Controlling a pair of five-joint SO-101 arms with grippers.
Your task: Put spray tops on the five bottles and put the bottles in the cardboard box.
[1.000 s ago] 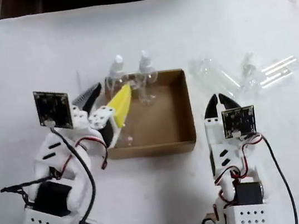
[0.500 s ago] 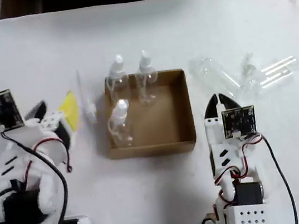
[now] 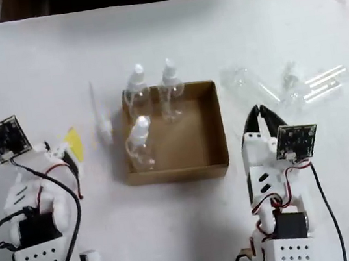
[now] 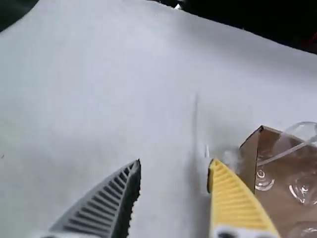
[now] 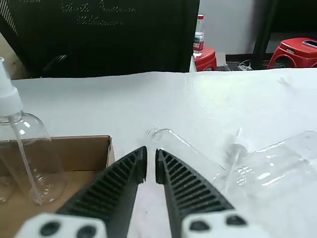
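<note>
An uncapped bottle (image 3: 250, 86) lies on the tabletop just at 12 o'clock from the right gripper (image 3: 260, 110), long axis running 10 to 4 o'clock, far nearer this empty, barely parted gripper than the wide-open, empty left gripper (image 4: 173, 171).

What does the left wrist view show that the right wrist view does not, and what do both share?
Only the left wrist view: the left claw, open, one finger grey and one yellow, and a loose spray top lying on the table just outside the cardboard box. Only the right wrist view: the right claw, its black fingers a narrow gap apart, and an uncapped bottle lying on the table beyond it. Both: the white table, the cardboard box and clear bottles inside it.
</note>
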